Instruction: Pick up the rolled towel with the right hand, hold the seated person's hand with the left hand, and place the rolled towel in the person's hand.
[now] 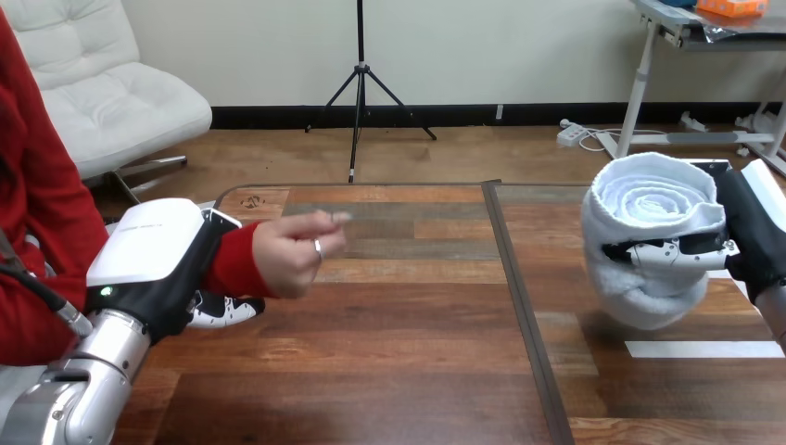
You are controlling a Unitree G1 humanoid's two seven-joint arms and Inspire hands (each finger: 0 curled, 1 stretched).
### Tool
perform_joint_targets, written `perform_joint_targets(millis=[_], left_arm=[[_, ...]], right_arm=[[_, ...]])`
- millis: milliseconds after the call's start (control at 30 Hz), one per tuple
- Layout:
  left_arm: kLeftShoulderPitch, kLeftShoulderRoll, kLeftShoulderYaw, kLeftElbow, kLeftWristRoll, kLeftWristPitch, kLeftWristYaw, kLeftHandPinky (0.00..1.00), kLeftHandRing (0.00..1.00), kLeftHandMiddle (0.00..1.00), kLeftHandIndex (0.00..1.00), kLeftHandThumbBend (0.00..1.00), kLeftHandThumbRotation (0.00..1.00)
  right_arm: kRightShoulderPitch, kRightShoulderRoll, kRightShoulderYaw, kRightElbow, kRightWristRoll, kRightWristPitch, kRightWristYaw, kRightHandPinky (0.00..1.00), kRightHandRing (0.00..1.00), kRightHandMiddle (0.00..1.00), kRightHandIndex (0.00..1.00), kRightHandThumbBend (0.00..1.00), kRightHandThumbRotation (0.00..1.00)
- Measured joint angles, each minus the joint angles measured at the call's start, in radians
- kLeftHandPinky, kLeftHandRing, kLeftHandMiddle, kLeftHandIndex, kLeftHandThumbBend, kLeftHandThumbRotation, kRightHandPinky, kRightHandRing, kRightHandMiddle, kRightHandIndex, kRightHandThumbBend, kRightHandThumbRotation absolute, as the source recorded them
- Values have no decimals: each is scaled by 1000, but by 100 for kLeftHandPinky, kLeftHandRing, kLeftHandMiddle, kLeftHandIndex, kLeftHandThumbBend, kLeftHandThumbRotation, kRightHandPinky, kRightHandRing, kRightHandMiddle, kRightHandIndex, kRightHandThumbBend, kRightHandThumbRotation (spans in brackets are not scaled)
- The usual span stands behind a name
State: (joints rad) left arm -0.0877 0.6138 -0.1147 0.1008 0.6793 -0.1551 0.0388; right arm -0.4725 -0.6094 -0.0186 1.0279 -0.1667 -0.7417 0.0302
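Nearest, at the bottom left, the silver left forearm (74,394) leads up to the left hand (153,255), w/ its white shell on top. This hand is closed in front of the person's wrist (232,264), which is in a red sleeve. The fingers (222,311) show under the sleeve. The wooden table (371,371) lies below, w/ a dark seam (524,315) running from near to far in the middle & a strip of white tape (704,349) at the right side.

At the right edge, the right hand (755,236) grasps the rolled towel (649,199) from the side. Its fingers (672,255) are wrapped across the front of the roll. The towel is white, its spiral end faces up, & it seems raised off the table, above the tape.

The towel is well apart from the person's hand (292,250). That hand is at the left, just past the left hand, over the table, w/ fingers loosely curled.
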Motion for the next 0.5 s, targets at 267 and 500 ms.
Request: perform_joint_targets(millis=[267,500], left_arm=[[-2,4,0,0,1,0,-8,28,33,37,39,80,0],[-2,7,0,0,1,0,-23,29,33,38,39,82,0]], right_arm=[[0,2,0,0,-2,-4,-1,33,38,42,43,81,0],[0,2,0,0,-15,-4,-19,34,39,43,43,81,0]])
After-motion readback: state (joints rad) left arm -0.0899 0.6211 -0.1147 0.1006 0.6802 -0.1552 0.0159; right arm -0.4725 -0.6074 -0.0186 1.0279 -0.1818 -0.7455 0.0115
